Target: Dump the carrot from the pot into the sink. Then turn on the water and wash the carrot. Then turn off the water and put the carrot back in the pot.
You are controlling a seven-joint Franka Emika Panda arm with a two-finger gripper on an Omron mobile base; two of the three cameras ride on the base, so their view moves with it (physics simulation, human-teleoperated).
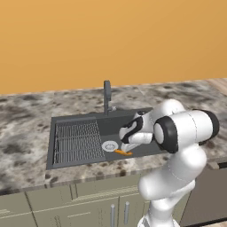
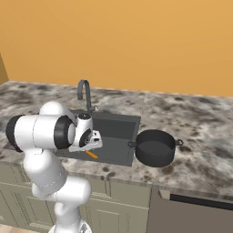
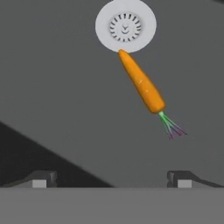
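Observation:
The orange carrot (image 3: 142,83) lies flat on the floor of the dark sink (image 1: 116,127), its thin tip touching the round silver drain (image 3: 125,26) and its green stalk end pointing away. My gripper (image 3: 112,178) hangs just above the carrot (image 1: 123,152) inside the basin, open, with its fingertips (image 3: 41,178) wide apart and nothing between them. The dark pot (image 2: 155,146) stands upright on the counter right beside the sink's (image 2: 119,132) right edge. From the right base view the carrot (image 2: 92,154) shows just under the hand (image 2: 91,144).
A wire grid rack (image 1: 77,142) covers the left half of the sink. The dark faucet (image 1: 107,95) rises behind the basin, its spout curving over it (image 2: 84,93). Speckled stone counter (image 2: 200,136) surrounds the sink, with cabinets below.

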